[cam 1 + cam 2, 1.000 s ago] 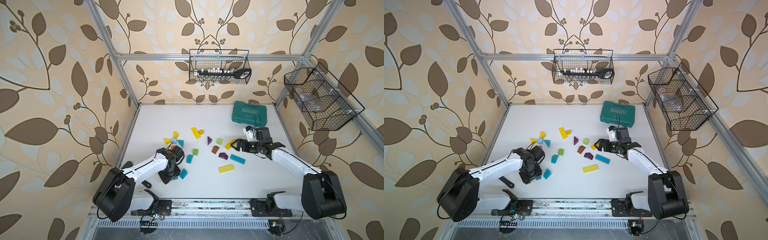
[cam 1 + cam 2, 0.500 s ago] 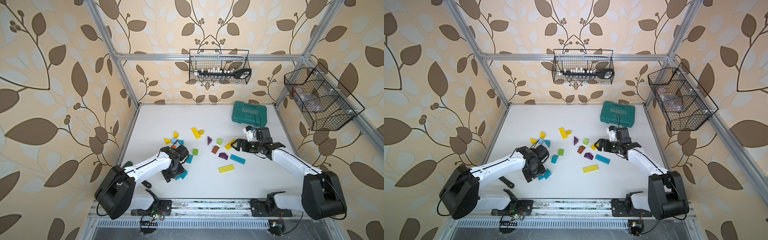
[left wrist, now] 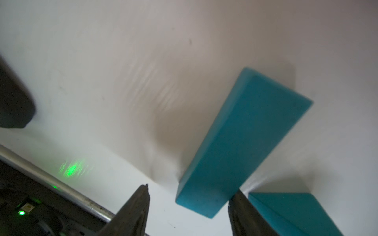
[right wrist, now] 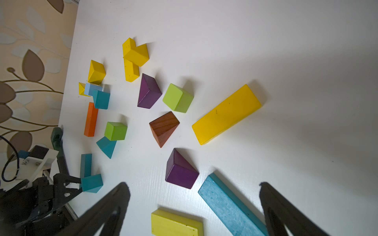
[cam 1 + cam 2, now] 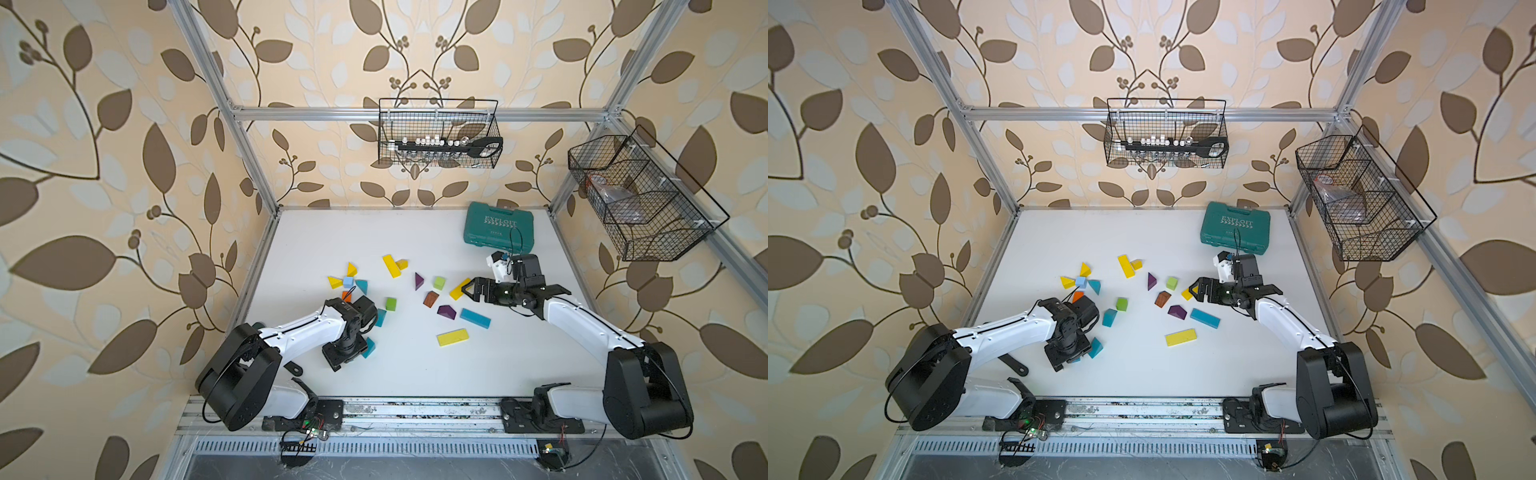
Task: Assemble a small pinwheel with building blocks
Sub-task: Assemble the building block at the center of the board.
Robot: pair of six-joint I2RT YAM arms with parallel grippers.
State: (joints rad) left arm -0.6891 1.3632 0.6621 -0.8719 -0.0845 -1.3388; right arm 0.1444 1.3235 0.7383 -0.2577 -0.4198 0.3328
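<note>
Left fingers (image 3: 135,210) apart, straddling teal bar (image 3: 245,143) end; teal wedge (image 3: 292,214) just beside. Right fingers (image 4: 102,212) wide apart near yellow bar (image 4: 227,114). Open tabletop (image 5: 415,374) lower centre in both top views; case (image 5: 498,226) upper right.

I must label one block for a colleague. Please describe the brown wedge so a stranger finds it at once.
From the large teal plastic case in the white table's far corner, come forward into the scattered blocks. There, between a light-green cube and a dark-purple wedge, lies the brown wooden wedge. It alone shows wood grain.
</note>
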